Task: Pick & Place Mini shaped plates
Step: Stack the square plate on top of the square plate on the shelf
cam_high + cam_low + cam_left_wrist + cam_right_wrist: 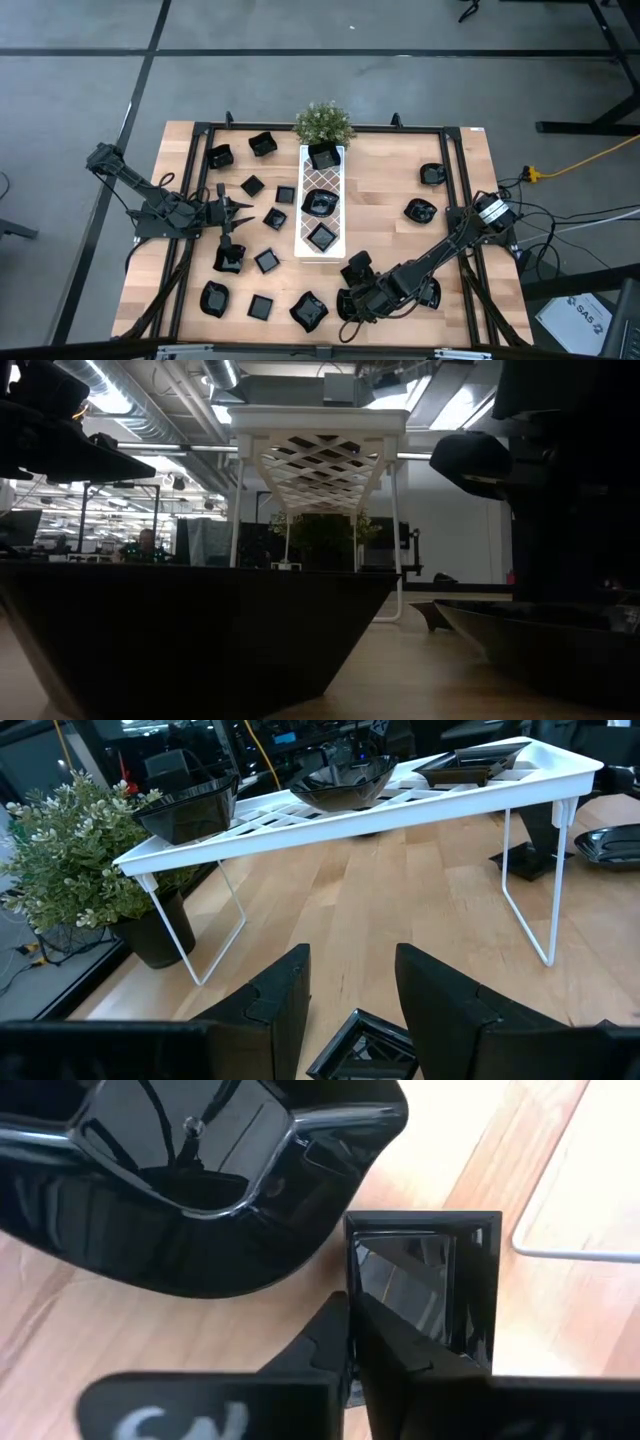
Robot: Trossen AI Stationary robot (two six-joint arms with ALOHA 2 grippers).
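Mini shaped plates (pixel 267 261) lay scattered over the wooden table (pixel 380 190), most of them on its left half, a couple on the far right, and three already sitting on the long white tray (pixel 321 200) that ran down the middle from the potted plant (pixel 323 123) at the far edge. The raised tray seemed to be the drop-off spot, which would explain why its dishes sat in a neat line while the others lay anywhere.

The right gripper (pixel 352 1342) was down at the near edge, just right of the tray's near end. Its fingers were pressed together on one wall of a small square plate (pixel 425 1280), one finger inside the rim and one outside, probably because a thin upright wall is the easiest part of such a dish to pinch. A wavy-rimmed plate (pixel 190 1180) sat just beside it.

The left gripper (pixel 350 995) hovered over the left half with its jaws spread and nothing between them, pointed toward the tray, with a square dish (pixel 365 1045) just below.

From overhead the right arm covered its own grip. The low view was largely blocked by a dark dish close to the lens.
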